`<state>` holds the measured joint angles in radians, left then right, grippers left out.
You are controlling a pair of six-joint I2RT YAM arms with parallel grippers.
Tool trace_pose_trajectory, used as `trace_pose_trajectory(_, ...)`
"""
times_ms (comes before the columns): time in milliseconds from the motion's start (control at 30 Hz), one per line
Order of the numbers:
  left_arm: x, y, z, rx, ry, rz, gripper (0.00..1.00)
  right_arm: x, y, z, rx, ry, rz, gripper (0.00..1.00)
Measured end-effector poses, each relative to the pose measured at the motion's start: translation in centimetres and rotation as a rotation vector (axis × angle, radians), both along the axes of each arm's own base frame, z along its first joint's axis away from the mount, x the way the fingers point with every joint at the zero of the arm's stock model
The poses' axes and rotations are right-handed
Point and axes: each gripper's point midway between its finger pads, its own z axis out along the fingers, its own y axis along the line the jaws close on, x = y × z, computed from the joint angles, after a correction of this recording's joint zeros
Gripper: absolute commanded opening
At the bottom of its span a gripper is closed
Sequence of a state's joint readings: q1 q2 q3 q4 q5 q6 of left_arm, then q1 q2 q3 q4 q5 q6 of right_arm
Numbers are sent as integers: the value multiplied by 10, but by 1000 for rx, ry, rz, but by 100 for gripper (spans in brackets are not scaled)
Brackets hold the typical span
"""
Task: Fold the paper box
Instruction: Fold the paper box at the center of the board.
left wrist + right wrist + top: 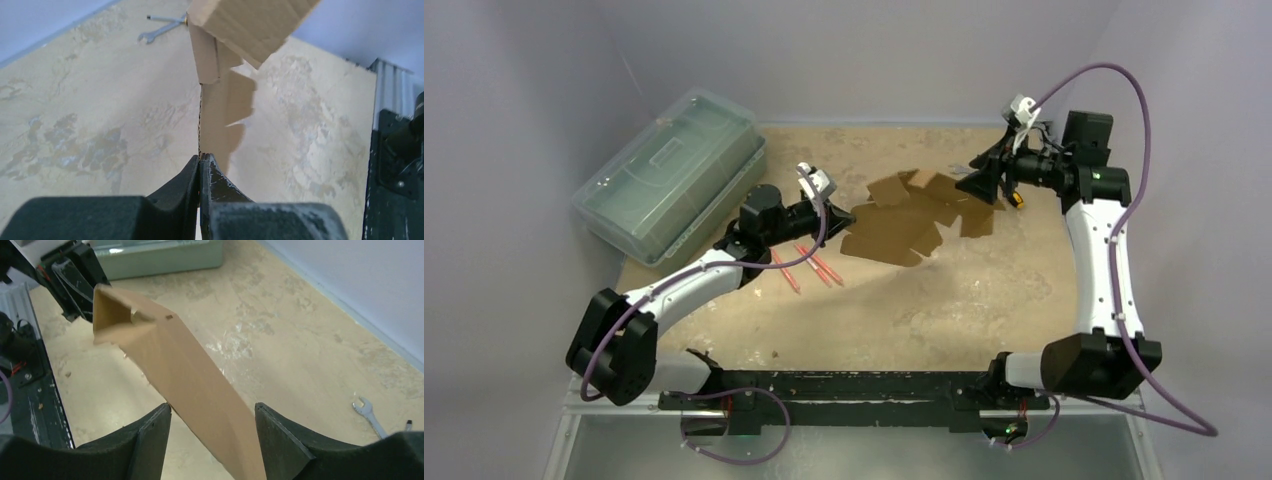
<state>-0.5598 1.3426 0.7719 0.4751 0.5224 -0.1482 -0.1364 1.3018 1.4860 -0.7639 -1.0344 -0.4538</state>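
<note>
Left jaws clamp one thin box (pixel 220 110) edge, right jaws apart around a panel; box may twist or slip out.

The box (pixel 914 215) hangs over the middle of the table (pixel 944 300), between the two grippers. The left gripper (pixel 200 161) pinches the box's left edge. The right gripper (pixel 212 412) straddles its far right end, jaws apart on either side. A case (pixel 669 170) sits at the table's far left corner, behind the left arm. Three sticks (pixel 809 265) lie on the table left of the box. A wrench (pixel 369 415) lies beyond the box's right end.
</note>
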Motion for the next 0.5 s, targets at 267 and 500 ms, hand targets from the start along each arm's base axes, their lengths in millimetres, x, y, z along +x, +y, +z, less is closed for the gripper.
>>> trace_pose_trajectory(267,-6,7,-16,209,27,-52,0,2,24,-49,-88,109,116,56)
trace_pose_trajectory(500,-13,8,-17,271,40,-108,0,-3,48,-76,-127,117,172,24)
